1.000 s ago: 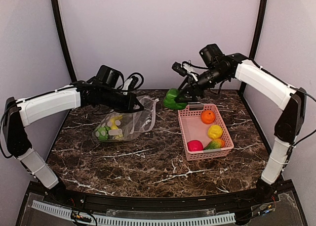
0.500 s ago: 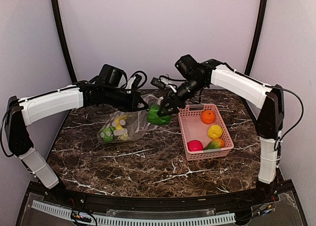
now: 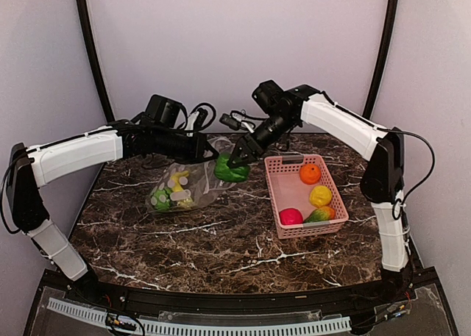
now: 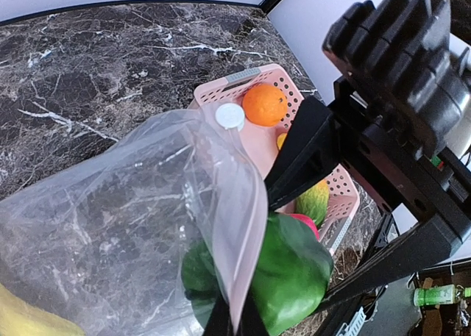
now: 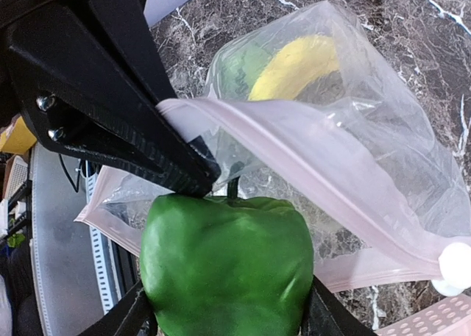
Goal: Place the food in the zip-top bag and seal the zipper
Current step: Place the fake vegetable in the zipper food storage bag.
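While the left gripper [image 3: 211, 157] holds its spot, jaws pinched tight on the upper lip of the zip-top bag [image 3: 193, 191], that lip is lifted clear of the table and the mouth faces right. The bag lies slanted, closed end down at the near left, open end up by the pinch. Inside already: the banana [image 3: 175, 180] and the striped melon [image 3: 158, 198], both settled at the low end.

Now the key relation. The green pepper [image 3: 230, 168] sits right at the mouth, clamped between the fingers of the right gripper [image 5: 228, 317], which grip it on both flanks. From that gripper the bag's inside lies to the left and downward, along the bag's long axis. In the right wrist view the zipper [image 5: 316, 167] stretches across just above the pepper, and the lower lip shows below it. In the left wrist view part of the pepper shows through the plastic, so I judge it just past the rim. The right arm is the one to push it in; the left only props the opening.

Further right, the pink basket [image 3: 274, 192] keeps the orange [image 3: 310, 173], lemon [image 3: 320, 195], red-pink fruit [image 3: 291, 217] and mango [image 3: 321, 215].

Against a second ago: the pepper was then by the basket's far left corner, well apart from the bag; it has since swept left to the mouth. The left arm has barely shifted.
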Controlling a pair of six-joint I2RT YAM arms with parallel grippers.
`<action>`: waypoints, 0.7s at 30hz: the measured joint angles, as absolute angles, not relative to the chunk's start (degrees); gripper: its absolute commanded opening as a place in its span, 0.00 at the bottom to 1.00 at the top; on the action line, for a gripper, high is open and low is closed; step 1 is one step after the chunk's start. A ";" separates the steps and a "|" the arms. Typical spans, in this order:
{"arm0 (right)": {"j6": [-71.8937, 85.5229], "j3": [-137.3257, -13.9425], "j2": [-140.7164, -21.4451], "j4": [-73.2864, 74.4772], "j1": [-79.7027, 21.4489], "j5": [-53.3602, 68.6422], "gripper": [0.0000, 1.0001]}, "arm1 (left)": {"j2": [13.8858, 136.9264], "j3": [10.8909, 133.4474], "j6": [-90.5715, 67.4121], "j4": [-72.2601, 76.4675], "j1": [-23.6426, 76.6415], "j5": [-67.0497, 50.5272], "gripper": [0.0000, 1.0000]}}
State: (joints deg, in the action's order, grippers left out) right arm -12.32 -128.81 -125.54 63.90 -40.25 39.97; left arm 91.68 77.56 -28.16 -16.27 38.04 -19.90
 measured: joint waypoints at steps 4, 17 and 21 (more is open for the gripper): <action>-10.76 -129.43 -126.26 63.70 -40.23 42.09 0.79 | 91.68 77.43 -28.88 -15.35 38.28 -20.71 0.01; -9.63 -130.47 -126.13 61.69 -40.23 39.64 0.83 | 91.68 76.64 -30.44 -12.47 39.62 -23.11 0.01; -10.37 -127.33 -122.41 60.86 -39.97 37.01 0.76 | 91.68 76.64 -30.44 -12.47 39.62 -23.07 0.01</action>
State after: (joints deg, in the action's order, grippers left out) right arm -10.37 -127.33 -122.41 60.86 -39.97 37.01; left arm 91.68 76.64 -30.44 -12.47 39.62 -23.07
